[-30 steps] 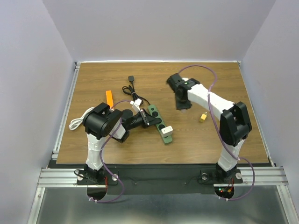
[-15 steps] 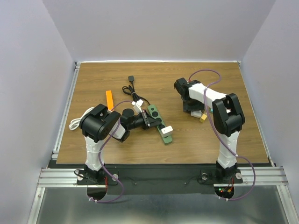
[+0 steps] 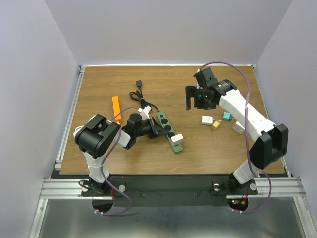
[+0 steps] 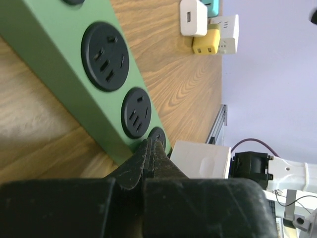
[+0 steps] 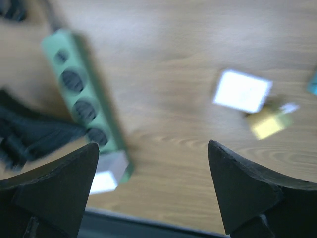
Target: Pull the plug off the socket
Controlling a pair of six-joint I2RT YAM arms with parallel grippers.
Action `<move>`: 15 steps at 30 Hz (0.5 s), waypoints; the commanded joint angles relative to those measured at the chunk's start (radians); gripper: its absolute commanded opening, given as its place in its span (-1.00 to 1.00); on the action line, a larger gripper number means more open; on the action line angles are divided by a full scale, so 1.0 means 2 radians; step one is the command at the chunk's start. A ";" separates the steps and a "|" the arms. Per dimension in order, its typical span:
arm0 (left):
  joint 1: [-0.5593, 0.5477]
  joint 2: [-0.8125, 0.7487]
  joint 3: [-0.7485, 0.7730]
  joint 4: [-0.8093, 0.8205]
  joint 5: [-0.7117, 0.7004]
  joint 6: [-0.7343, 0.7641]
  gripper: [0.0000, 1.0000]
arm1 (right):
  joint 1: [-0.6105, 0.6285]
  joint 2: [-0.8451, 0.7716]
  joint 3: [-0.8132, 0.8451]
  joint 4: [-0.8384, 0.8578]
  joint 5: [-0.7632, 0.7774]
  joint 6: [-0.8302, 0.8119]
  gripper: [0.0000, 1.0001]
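The socket [image 3: 167,127], a dark-green power strip with round black outlets, lies slanted at mid-table. The plug [image 3: 177,138], a white block, is seated in the strip's near end. In the left wrist view the strip [image 4: 59,54] runs from upper left toward the plug [image 4: 200,158]. My left gripper [image 3: 157,128] is shut with nothing between its fingers, and its tips [image 4: 151,145] rest against the strip's side just short of the plug. My right gripper [image 3: 200,99] hangs open and empty above the table, to the strip's right. Its blurred wrist view shows the strip [image 5: 81,96] and plug [image 5: 106,176] below.
Loose adapters lie right of centre: a white one [image 3: 207,119], a yellow one [image 3: 215,125], a teal one [image 3: 226,116] and another white one [image 3: 238,127]. An orange piece [image 3: 116,105], the strip's black cord [image 3: 140,99] and a white cable [image 3: 79,131] lie to the left.
My right gripper has opened wide and lifted back from the table; a white adapter now lies beside the yellow one where it was. The left gripper has stayed shut against the strip.
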 commanded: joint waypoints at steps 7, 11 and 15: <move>-0.020 -0.030 0.046 -0.090 0.013 0.019 -1.00 | 0.122 -0.015 -0.059 0.023 -0.121 -0.052 0.91; -0.024 -0.022 0.040 -0.091 0.010 0.015 -1.00 | 0.147 -0.012 -0.057 0.023 -0.084 -0.069 0.91; -0.023 -0.041 0.027 -0.096 0.001 0.015 -1.00 | 0.156 -0.013 -0.064 0.017 -0.067 -0.081 0.91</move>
